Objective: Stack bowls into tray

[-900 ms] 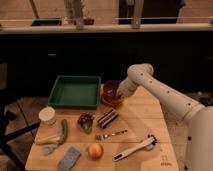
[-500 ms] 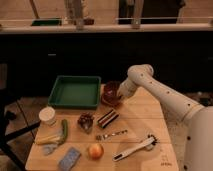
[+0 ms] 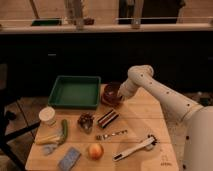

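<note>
The table (image 3: 145, 112) is pale, matt wood. At ten o'clock on it, the tray (image 3: 75, 92) looks like smooth green plastic. The bowls (image 3: 111, 93), near twelve o'clock, shine glossy maroon. The gripper (image 3: 120, 96), at their three o'clock edge, ends a smooth white arm (image 3: 160, 92).

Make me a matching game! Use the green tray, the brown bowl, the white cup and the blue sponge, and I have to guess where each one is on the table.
Things:
1. green tray
2. brown bowl
3. white cup
4. blue sponge

Places:
A. at the table's near edge
B. just right of the tray, with the gripper at it
C. at the back of the table, left of the bowl
D. on the left side, in front of the tray

Pairs: 1-C, 2-B, 3-D, 4-A
</note>
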Tool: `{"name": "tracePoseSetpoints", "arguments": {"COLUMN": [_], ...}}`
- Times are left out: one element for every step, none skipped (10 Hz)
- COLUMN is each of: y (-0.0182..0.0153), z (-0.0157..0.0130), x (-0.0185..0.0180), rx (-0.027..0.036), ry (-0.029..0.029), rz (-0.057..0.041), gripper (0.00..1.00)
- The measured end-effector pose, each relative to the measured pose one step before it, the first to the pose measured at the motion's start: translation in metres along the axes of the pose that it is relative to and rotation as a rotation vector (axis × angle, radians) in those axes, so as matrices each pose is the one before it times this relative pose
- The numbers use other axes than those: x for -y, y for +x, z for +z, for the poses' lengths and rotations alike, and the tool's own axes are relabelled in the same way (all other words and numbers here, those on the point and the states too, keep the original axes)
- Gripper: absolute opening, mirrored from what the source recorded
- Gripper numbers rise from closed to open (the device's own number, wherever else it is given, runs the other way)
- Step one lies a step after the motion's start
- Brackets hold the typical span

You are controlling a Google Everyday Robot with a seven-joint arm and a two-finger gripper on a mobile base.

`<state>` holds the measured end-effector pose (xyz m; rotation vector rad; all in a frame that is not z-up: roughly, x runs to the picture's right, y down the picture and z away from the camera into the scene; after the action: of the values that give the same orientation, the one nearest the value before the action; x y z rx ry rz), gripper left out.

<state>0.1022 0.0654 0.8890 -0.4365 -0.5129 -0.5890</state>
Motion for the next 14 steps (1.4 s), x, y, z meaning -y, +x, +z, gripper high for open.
{"name": "tracePoseSetpoints", "arguments": {"y": [0.00029, 0.00012, -0.00002, 0.00004, -0.00034, 0.0001, -0.00001, -0.00026, -0.00061, 0.00035, 0.00049, 0.00067, 0.00026, 0.00033], "z": [0.00113, 0.00111, 0.00084, 0.00105, 0.00164, 0.00114, 0.00092, 0.00076, 0.00103, -0.00006, -0.00003, -0.00049, -0.00035, -0.00024], "x": [-0.00088, -0.00083, -0.0005, -0.00034, 0.00038, -0.00017, 0.00041, 0.00079, 0.00032, -0.00031, -0.00089, -0.00047, 0.00008, -0.00009], "rx": [-0.0001, 0.00017, -0.00011, -0.00103, -0.00173, -0.00237, -0.00122, -0.00025, 0.00149, 0.00013, 0.00101, -0.00009, 0.00024, 0.00013], "ry": [-0.0026, -0.00248, -0.00265, -0.00349, -0.00496, -0.00605, -0.00409, -0.0041, -0.00222, -0.00171, -0.00172, -0.00098, -0.0004, -0.00106], "rz": [0.00181, 0.00175, 0.00073, -0.00007, -0.00139, 0.00052, 0.00016, 0.00096, 0.00084, 0.00219, 0.0027, 0.00185, 0.00087, 0.00082], "gripper": [0.0, 0.0, 0.0, 0.0, 0.0, 0.03, 0.1, 0.23, 0.31, 0.39, 0.52, 0.62, 0.72, 0.78]}}
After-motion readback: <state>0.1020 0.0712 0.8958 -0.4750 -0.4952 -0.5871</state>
